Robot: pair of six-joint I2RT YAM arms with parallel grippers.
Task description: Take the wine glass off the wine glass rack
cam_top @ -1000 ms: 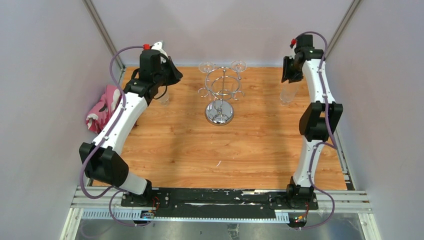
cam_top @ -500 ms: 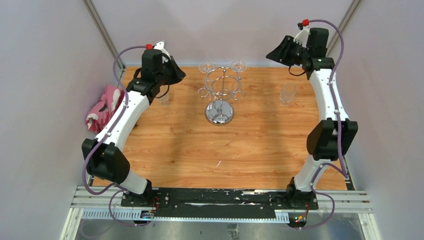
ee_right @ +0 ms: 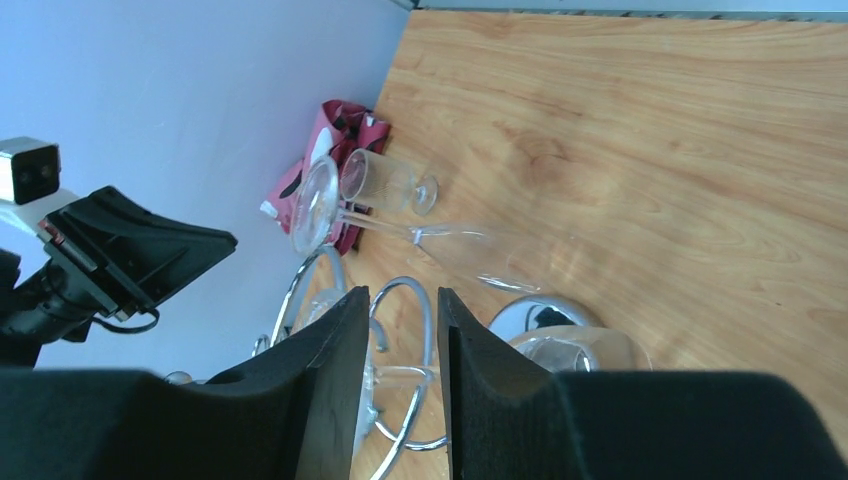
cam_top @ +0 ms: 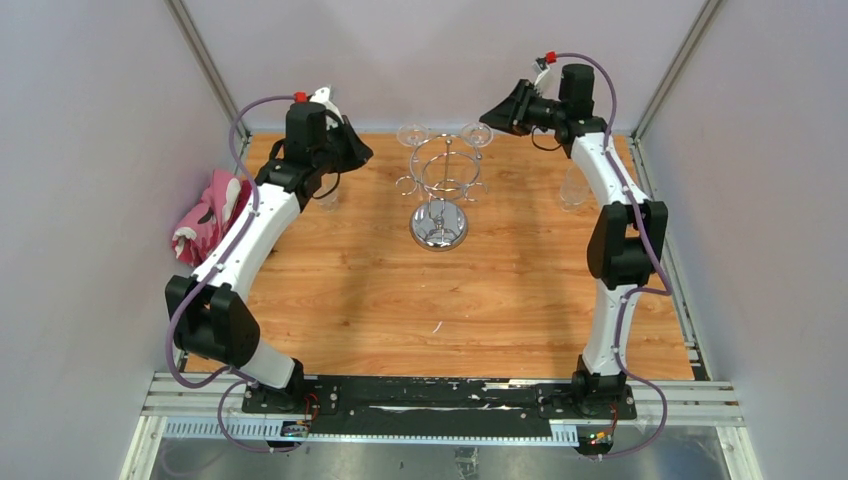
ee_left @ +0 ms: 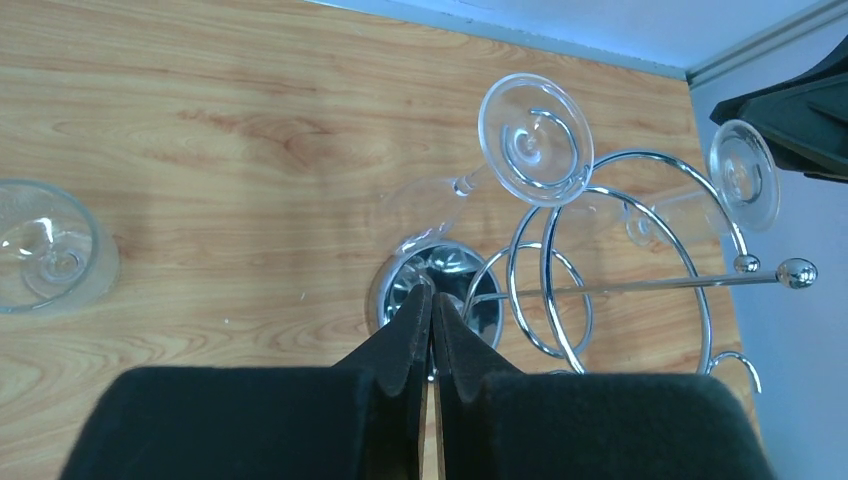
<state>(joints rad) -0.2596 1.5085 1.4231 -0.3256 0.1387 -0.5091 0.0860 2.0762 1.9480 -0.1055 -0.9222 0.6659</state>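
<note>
Hovering by wine glass [cam_top: 477,131] on wine glass rack [cam_top: 438,227]: right claw [ee_right: 403,296], parted.

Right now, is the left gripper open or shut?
Shut: in its wrist view the left gripper is closed tip to tip, with nothing held between.

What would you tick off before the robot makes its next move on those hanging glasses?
1. Wine glass rack upright: ok.
2. Glasses on it: two hang foot-up, one wine glass and a second glass: ok.
3. Right jaws open: slightly parted: ok.
4. Right jaws around the second glass's stem: close by, cannot tell.
5. Left jaws out of the way: shut, empty, beside the rack without touching: ok.
6. Left standing glass and right standing glass apart from the rack: ok.
</note>
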